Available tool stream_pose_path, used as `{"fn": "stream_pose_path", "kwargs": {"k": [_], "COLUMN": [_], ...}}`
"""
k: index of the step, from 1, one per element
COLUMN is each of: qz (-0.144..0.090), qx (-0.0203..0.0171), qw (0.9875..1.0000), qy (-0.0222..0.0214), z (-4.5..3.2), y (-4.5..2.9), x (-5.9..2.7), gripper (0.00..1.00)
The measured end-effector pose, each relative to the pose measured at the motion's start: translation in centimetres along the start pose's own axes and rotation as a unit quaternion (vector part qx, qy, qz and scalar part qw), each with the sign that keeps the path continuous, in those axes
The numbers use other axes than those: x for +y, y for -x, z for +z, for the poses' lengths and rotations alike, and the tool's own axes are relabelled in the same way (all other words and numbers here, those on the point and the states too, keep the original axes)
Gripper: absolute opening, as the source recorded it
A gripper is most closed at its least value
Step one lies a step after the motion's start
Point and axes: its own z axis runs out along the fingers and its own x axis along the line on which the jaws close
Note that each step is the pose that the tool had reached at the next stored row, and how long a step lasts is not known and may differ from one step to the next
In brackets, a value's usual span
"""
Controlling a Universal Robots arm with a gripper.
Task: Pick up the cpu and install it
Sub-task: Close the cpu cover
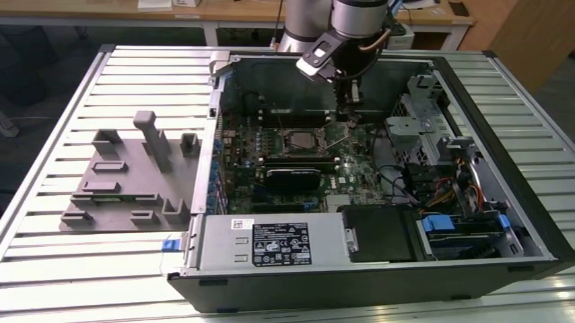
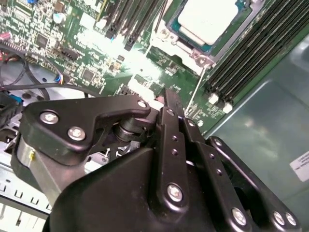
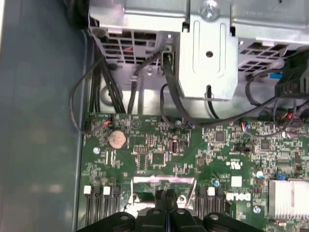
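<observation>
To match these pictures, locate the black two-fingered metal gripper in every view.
Exterior view: black two-fingered gripper hangs over the green motherboard.
First wrist view: gripper between long black memory slots.
Second wrist view: gripper short of the silver square cpu.
Shared landmark: those memory slots.

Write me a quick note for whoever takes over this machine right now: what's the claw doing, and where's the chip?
gripper: shut, holding nothing, hanging over the motherboard inside the computer case.
cpu: lying in the socket, apart from the gripper.
Done: the cpu is placed in the socket.
Left: whether it is fully seated or latched cannot be told.
</observation>
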Motion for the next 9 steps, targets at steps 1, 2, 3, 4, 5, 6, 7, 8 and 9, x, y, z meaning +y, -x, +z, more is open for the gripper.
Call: {"fn": "stream_pose_path", "kwargs": {"k": [1,2,3,4,5,6,7,8,9], "qz": [0.0,0.0,0.0,0.0,0.0,0.0,0.0,0.0,0.0], "qx": [0.0,0.0,0.0,-0.0001,0.0,0.0,0.0001,0.0,0.0], "qw": [1.0,1.0,1.0,1.0,1.0,1.0,1.0,1.0,1.0], "qy": [0.0,0.0,0.0,0.0,0.0,0.0,0.0001,0.0,0.0], "z": [0.03,0.06,0.09,0.12,0.17,0.21,0.29,0.38,0.47], "y": [0.0,0.01,0.01,0.01,0.01,0.01,0.0,0.0,0.0], "x": [0.28,0.54,0.8,1.05,1.29,1.51,1.68,1.79,1.89], "gripper": [0.11,0.11,0.11,0.11,0.11,0.11,0.11,0.11,0.11]}}
